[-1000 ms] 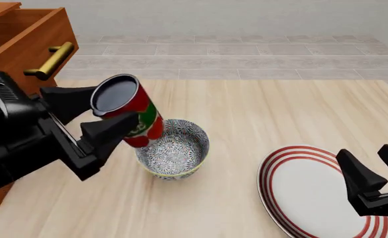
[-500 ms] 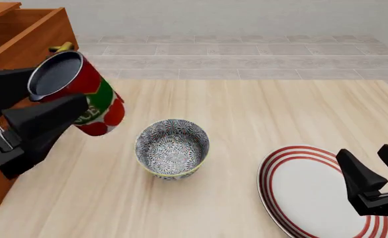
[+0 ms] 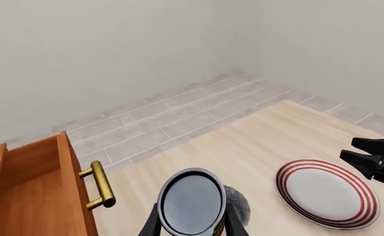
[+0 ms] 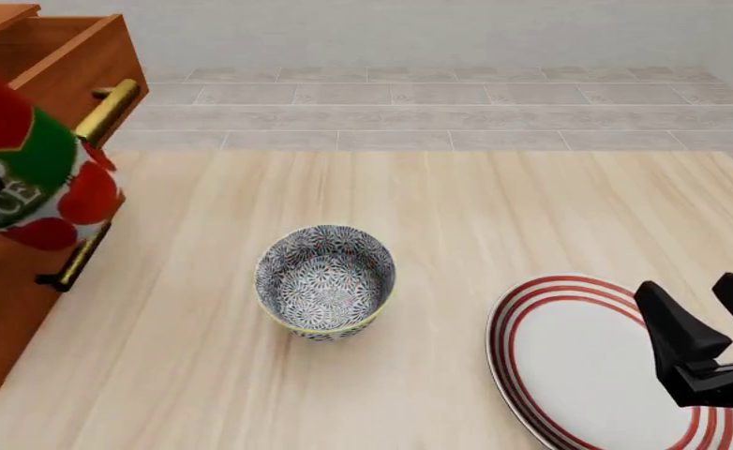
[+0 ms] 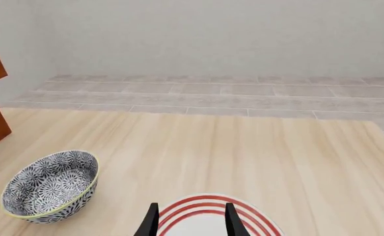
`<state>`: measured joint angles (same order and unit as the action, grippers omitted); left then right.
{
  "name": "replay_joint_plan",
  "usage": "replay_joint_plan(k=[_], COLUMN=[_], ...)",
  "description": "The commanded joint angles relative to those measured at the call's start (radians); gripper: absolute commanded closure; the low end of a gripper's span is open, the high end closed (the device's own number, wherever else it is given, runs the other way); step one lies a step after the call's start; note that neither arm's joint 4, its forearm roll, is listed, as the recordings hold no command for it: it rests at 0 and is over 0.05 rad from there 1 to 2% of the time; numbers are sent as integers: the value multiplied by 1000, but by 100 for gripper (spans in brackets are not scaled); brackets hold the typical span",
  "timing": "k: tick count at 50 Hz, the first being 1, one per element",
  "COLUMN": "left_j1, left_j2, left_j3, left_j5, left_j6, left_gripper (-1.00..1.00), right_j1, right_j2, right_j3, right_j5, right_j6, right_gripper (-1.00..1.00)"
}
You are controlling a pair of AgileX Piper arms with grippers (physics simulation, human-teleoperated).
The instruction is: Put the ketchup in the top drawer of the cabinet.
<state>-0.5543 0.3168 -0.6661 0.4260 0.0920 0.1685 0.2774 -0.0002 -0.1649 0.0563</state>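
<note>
The ketchup (image 4: 36, 169), a red can with a green-and-white band, hangs tilted at the front view's left edge, in front of the cabinet (image 4: 4, 300) and beside the top drawer (image 4: 54, 56), which stands pulled open. In the left wrist view my left gripper (image 3: 192, 227) is shut on the ketchup (image 3: 192, 201), whose dark top faces the camera, with the top drawer (image 3: 28, 187) and its brass handle (image 3: 99, 186) right beside it. In the front view the left gripper is almost wholly out of frame. My right gripper (image 4: 710, 323) is open and empty over the striped plate (image 4: 567, 366).
A grey patterned bowl (image 4: 325, 279) stands mid-table, right of the cabinet; it also shows in the right wrist view (image 5: 51, 191). The red-ringed white plate (image 5: 211, 211) lies at the front right. A lower drawer's brass handle (image 4: 77, 258) sticks out below the can.
My left gripper has carried the ketchup from above the bowl's left rim leftward to the cabinet front beside the open top drawer. The right arm has not moved.
</note>
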Motion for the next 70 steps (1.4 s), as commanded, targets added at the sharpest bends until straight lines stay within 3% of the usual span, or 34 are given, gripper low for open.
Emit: replay_joint_plan(k=[1,28,39,55,65,70], left_j1=[58,192,190,291,330,351], left_j2=[-52,-63,-80,-31,19,71], left_j3=[-50,-112,-156,-235,-273,-339], left_j5=[76,150,195,240,238,261], left_j6=[17,82,121,139,216,204], left_gripper=[100,100,100,100,100,100], right_j1=[2,2,3,4,3,3], right_j2=[12,16,19,35,47,45], right_j3=[0,0,0,0,0,0], right_j5=[-9,-10,-13,-25,-33,-32], right_j6=[2,1,1,0,1,1], right_gripper=[-100,-100,-100,-100,-100,-100])
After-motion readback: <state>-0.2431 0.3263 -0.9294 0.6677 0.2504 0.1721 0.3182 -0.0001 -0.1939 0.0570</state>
